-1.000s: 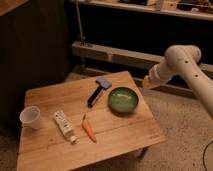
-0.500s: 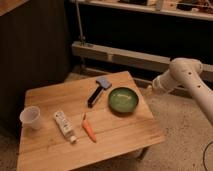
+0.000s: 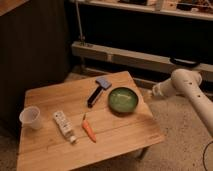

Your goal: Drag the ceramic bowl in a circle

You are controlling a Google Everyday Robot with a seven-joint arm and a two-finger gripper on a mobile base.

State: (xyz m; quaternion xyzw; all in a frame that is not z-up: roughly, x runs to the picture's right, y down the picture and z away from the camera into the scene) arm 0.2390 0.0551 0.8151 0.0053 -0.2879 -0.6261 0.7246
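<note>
My end effector [image 3: 150,93] hangs beside the counter [image 3: 115,135], clear of the bowl [image 3: 124,99]; released or clenched, I cannot tell. Nothing shows a circle dragged yet.

surface [image 3: 115,137]: carries five things
ceramic bowl [image 3: 124,99]: right part, near the edge
handled tool [image 3: 97,91]: just left of the bowl
carrot [image 3: 89,130]: before the tool
tube [image 3: 64,125]: left of the carrot
cup [image 3: 30,117]: far left
end effector [image 3: 150,93]: right of the bowl, beyond the surface's edge
</note>
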